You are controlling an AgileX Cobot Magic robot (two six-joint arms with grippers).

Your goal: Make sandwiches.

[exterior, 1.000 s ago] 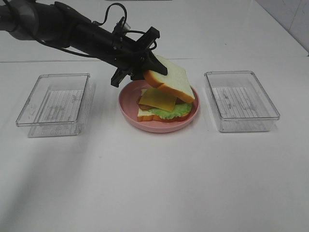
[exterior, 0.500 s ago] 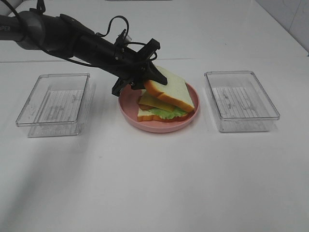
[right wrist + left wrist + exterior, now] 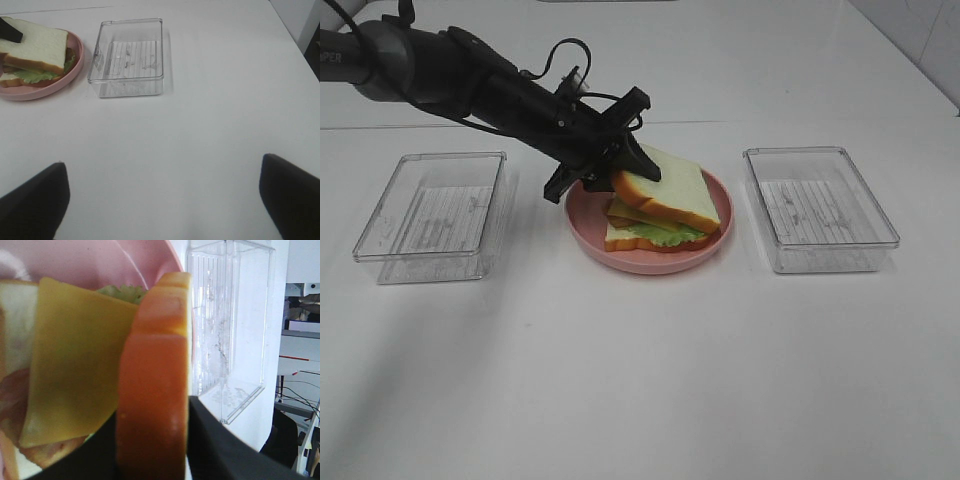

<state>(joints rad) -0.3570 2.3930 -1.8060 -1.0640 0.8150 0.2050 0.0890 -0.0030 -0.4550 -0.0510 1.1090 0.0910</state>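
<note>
A sandwich stack lies on the round pink plate point(image 3: 642, 262): a bottom bread slice point(image 3: 638, 240), green lettuce point(image 3: 672, 233), and yellow cheese point(image 3: 628, 211). My left gripper point(image 3: 620, 166) is shut on the top bread slice point(image 3: 672, 186), which rests tilted on the stack. The left wrist view shows that slice's brown crust point(image 3: 152, 390) between the jaws, with the cheese point(image 3: 75, 365) and lettuce point(image 3: 122, 290) beside it. My right gripper point(image 3: 160, 200) is open and empty over bare table, well away from the sandwich point(image 3: 35, 42). It is out of the exterior view.
A clear plastic container point(image 3: 435, 215) stands left of the plate and another point(image 3: 818, 208) stands right of it. The right one also shows in the right wrist view point(image 3: 127, 57) and the left wrist view point(image 3: 225, 330). The table is white.
My left gripper has lowered the top bread slice down and slightly left onto the cheese. It stays shut on the slice. The stack below has not moved.
</note>
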